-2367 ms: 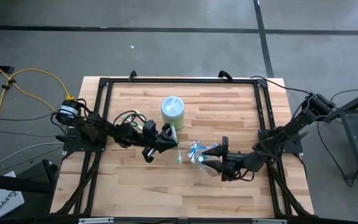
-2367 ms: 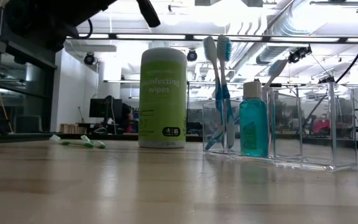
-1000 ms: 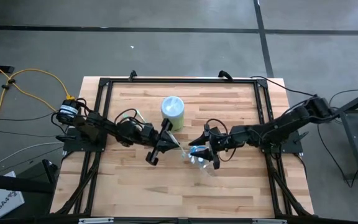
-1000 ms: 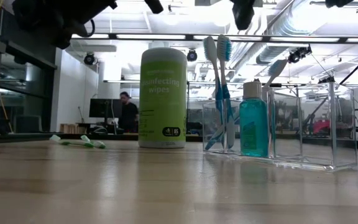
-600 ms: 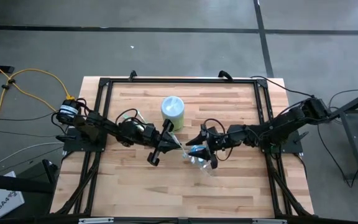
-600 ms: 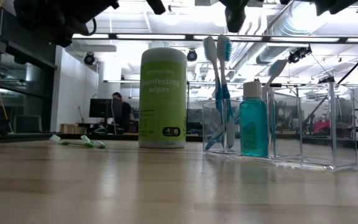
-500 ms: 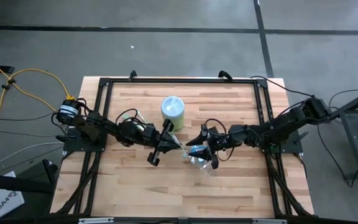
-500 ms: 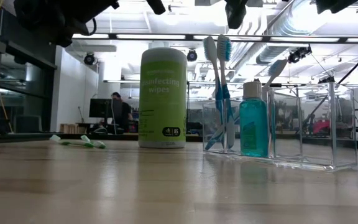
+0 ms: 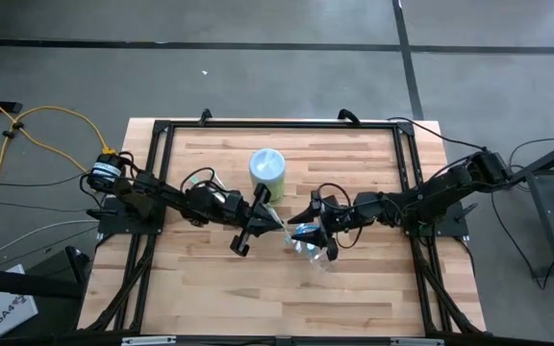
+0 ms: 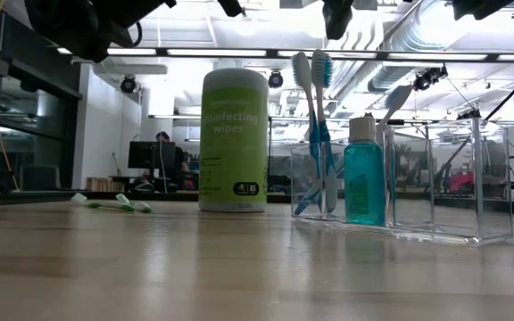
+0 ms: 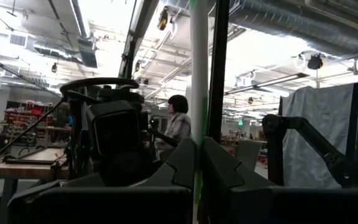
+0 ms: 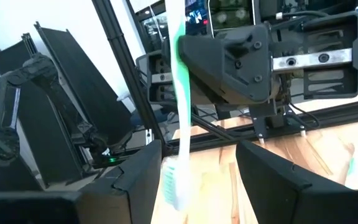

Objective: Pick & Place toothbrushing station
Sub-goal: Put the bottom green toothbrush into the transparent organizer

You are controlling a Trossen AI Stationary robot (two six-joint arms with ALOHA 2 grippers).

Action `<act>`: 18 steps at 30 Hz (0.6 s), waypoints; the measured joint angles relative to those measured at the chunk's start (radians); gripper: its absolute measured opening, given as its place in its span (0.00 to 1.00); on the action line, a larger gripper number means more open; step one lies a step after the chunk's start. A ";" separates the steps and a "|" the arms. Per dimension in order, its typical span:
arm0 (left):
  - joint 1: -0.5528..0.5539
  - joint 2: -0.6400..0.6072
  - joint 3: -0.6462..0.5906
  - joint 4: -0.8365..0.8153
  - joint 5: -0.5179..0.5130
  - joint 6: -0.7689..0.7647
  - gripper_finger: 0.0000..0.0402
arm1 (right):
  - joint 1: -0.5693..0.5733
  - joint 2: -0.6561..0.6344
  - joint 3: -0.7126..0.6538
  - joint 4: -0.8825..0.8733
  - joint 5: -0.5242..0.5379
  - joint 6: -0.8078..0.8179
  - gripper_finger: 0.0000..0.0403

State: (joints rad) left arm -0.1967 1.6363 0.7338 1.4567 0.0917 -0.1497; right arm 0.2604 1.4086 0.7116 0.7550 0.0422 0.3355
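From table height, a clear container (image 10: 404, 183) stands nearest, holding upright blue-white toothbrushes (image 10: 315, 134) and a teal bottle (image 10: 365, 174); behind it stands a green wipes canister (image 10: 234, 140), with a small green-white toothbrush (image 10: 110, 203) lying flat farther left. The wrist views show the grip: the left gripper (image 11: 197, 165) is clenched on a green-white toothbrush (image 12: 180, 106), held upright. The right gripper (image 12: 197, 165) reaches in level, fingers spread either side of the brush head.
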 joint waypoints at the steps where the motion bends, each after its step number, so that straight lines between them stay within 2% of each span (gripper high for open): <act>1: 0.000 0.000 0.000 0.000 -0.001 0.000 0.01 | 0.000 0.000 0.000 0.001 0.000 0.000 0.50; 18: 0.000 0.000 0.006 -0.007 -0.045 0.023 0.01 | -0.008 0.000 0.000 0.040 -0.023 0.000 0.50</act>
State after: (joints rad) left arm -0.1967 1.6363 0.7399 1.4500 0.0467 -0.1266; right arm 0.2520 1.4086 0.7116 0.7955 0.0189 0.3354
